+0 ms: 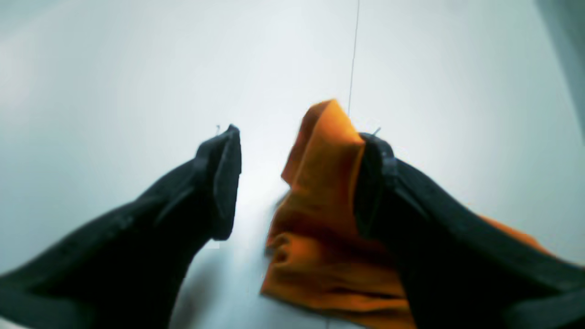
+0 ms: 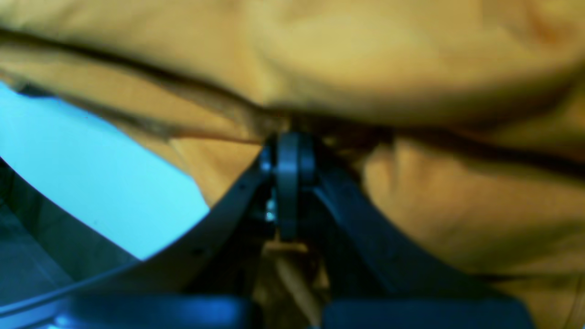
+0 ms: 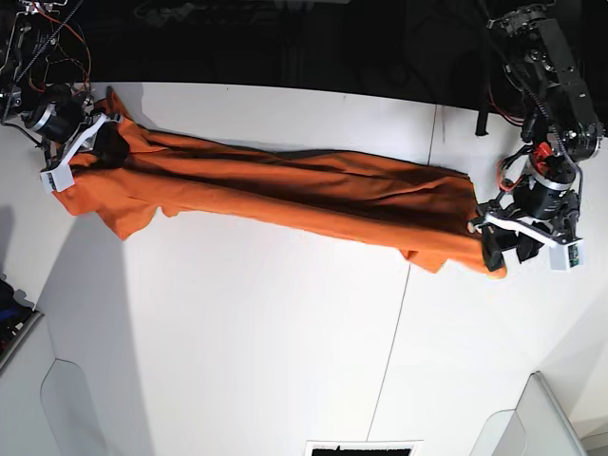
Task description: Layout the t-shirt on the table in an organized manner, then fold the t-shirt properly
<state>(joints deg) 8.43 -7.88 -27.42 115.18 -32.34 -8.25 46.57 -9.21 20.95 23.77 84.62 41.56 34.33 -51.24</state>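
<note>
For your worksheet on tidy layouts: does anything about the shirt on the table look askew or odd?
Yes. The t-shirt is pulled into a long, creased band slanting across the table, not spread flat. One bunched end sits pinched in the right gripper.

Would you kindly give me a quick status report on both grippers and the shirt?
Left gripper open, fabric draped on one finger. Right gripper shut on the orange fabric t-shirt, stretched across the white table. Nothing in the way.

The t-shirt (image 3: 285, 190) is soft orange cloth, matt, with many folds and creases. The table (image 3: 237, 323) is white, smooth and matt, with one thin dark seam. The left gripper (image 1: 297, 183) has black fingers (image 1: 224, 183) that look like matt plastic.
</note>
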